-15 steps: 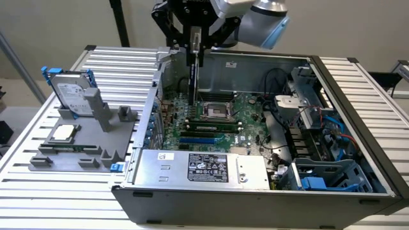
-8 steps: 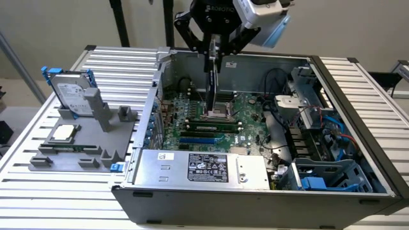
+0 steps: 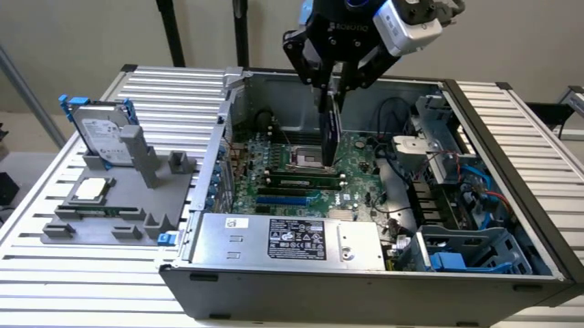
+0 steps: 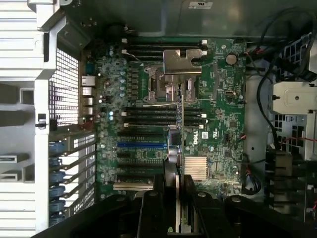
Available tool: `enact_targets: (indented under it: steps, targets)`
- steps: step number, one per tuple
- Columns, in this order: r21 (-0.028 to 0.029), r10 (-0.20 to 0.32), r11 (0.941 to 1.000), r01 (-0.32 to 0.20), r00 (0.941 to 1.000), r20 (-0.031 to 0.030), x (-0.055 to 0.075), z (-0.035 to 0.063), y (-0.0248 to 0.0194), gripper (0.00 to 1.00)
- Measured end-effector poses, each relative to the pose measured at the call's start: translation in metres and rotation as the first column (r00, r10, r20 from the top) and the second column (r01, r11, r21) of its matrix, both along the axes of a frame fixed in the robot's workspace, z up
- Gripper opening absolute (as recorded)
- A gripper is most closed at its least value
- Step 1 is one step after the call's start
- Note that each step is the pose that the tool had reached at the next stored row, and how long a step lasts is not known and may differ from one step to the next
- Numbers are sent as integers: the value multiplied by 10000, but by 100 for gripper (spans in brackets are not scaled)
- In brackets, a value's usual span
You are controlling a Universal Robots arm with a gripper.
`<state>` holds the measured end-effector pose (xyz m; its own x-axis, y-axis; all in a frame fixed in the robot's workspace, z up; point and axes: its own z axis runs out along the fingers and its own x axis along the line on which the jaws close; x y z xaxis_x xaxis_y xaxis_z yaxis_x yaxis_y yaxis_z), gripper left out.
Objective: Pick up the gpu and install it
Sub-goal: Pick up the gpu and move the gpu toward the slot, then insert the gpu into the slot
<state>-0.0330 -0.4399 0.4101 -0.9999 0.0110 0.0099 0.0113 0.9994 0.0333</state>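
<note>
Over the slatted table [image 3: 155,89], at upper frame centre, the gripper [image 3: 330,89] is clamping the gpu [image 3: 330,137] edge-down above the motherboard [image 3: 269,154]; holding it plumb and slot-parallel seems key.

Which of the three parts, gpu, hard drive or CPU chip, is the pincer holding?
The gpu, gripped edge-on by the pincer above the motherboard; the hard drive and CPU chip sit on the grey tray outside the case.

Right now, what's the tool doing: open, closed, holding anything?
Tool: closed on the gpu, which hangs on edge over the motherboard.
</note>
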Motion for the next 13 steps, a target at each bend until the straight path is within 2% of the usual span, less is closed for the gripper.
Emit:
enact_targets:
  steps: [4, 5, 7, 13]
  targets:
    - [-9, 5, 10000, -5, 10000, -4, 182, -46, 0, 27]
    - [-9, 4, 10000, -4, 10000, -23, 217, -50, 0, 27]
    - [-11, 4, 10000, -4, 10000, -89, 237, -49, 0, 27]
    - [-10, 4, 10000, -4, 10000, -91, 237, -50, 0, 27]
